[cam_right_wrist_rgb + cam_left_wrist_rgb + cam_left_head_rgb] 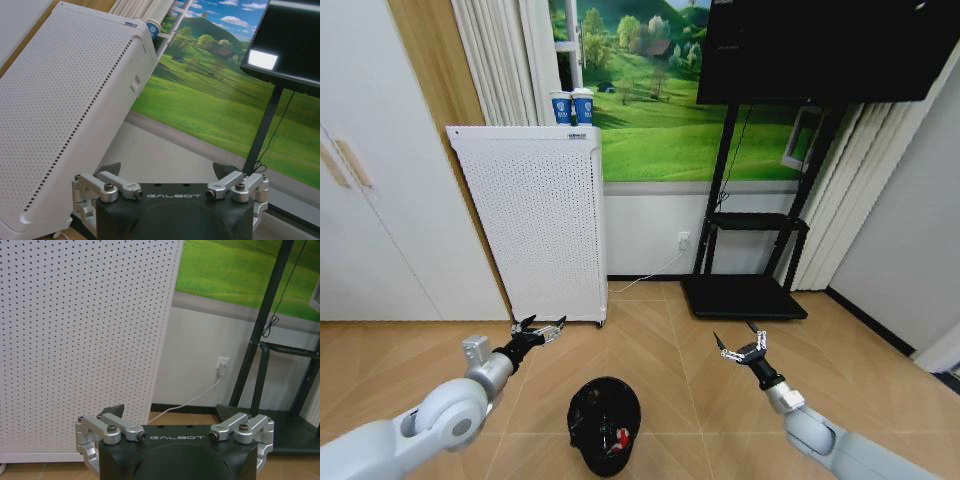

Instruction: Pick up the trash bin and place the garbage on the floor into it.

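**Grey arms, black wrists, silver linkages**

The left arm (440, 415) has a smooth light-grey shell with a round joint cap and a small silver block near the wrist, narrowing to a black section. The right arm (820, 432) is likewise light grey, with a black wrist. The left gripper (542, 328) and right gripper (742, 350) carry silver metal linkages fixed with dark screws on a black housing marked "GALBOT", ending in dark jaws.
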`<state>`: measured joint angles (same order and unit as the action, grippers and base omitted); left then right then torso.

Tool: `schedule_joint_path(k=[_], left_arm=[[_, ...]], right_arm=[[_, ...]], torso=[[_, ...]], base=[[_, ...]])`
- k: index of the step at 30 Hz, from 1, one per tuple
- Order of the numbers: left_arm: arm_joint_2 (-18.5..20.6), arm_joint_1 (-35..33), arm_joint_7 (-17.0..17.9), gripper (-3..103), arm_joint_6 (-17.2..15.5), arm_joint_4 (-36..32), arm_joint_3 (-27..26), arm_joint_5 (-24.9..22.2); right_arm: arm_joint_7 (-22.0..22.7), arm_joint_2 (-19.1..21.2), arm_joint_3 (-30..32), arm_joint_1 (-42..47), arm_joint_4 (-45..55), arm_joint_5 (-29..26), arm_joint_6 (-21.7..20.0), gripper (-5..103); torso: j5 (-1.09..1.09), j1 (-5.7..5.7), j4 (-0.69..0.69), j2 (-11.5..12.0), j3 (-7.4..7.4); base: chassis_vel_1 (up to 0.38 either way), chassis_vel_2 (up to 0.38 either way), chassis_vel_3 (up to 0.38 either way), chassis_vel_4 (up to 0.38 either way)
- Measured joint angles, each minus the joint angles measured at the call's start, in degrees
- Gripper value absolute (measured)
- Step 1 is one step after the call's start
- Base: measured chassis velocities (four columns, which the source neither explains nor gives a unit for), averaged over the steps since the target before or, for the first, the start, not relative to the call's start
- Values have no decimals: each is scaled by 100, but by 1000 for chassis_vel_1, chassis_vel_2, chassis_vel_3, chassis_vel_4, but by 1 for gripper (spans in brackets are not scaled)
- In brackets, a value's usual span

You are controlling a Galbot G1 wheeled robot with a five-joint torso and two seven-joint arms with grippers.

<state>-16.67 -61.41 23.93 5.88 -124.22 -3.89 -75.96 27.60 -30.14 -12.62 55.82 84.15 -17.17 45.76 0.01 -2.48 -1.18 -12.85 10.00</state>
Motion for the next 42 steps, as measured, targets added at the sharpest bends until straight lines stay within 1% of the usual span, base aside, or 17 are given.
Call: schedule_joint_path(k=[7, 14, 15, 17, 19, 20, 24, 28, 31, 34, 42], left_arm=[[-54, 24, -11, 100, 15, 53, 42, -38], [-66, 10, -13, 100, 39, 54, 41, -42], [-69, -1, -13, 100, 54, 53, 39, -46], [-69, -8, -13, 100, 58, 47, 38, -48], [-69, -22, -21, 100, 67, 42, 37, -48], [-69, -22, -21, 100, 67, 42, 37, -48], [-89, -29, -30, 100, 72, 46, 41, -32], [-97, -29, -32, 100, 73, 46, 50, -30], [-102, -19, -42, 100, 74, 60, 67, -29], [-102, -13, -43, 100, 77, 65, 72, -31], [-101, 4, -48, 100, 90, 108, 72, -41]], right_arm=[[-92, 50, -9, 6, -8, -87, -1, 100], [-103, 56, -27, 2, 14, -89, -1, 100], [-104, 49, -43, -14, 32, -87, -1, 100], [-104, 43, -56, -19, 48, -83, -1, 100], [-104, 35, -70, -22, 83, -63, -2, 100], [-104, 35, -70, -22, 83, -63, -2, 100], [-152, 115, -71, -28, 112, -118, -3, 100], [-154, 129, -70, -28, 116, -137, -3, 100], [-169, 143, -69, -51, 120, -208, -3, 100], [-186, 146, -71, -63, 116, -243, -3, 100], [-295, 157, -108, -135, 69, -500, -3, 100]], torso=[[0, -54, 0, -184, 127], [0, -84, 0, -267, 180], [0, -98, 1, -318, 219], [0, -105, 0, -352, 244], [0, -132, 0, -450, 315], [0, -132, 0, -450, 315], [-1, -186, 0, -610, 421], [0, -203, 0, -661, 455], [0, -246, 0, -780, 529], [0, -262, 0, -816, 549], [-1, -333, 0, -1035, 698]], base=[[0, 0, 0, 0], [0, 0, 0, 0], [0, 0, 0, 0], [0, 0, 0, 0], [0, 0, 0, 0], [0, 0, 0, 0], [0, 0, 0, 0], [0, 0, 0, 0], [0, 0, 0, 0], [0, 0, 0, 0], [0, 0, 0, 0]])
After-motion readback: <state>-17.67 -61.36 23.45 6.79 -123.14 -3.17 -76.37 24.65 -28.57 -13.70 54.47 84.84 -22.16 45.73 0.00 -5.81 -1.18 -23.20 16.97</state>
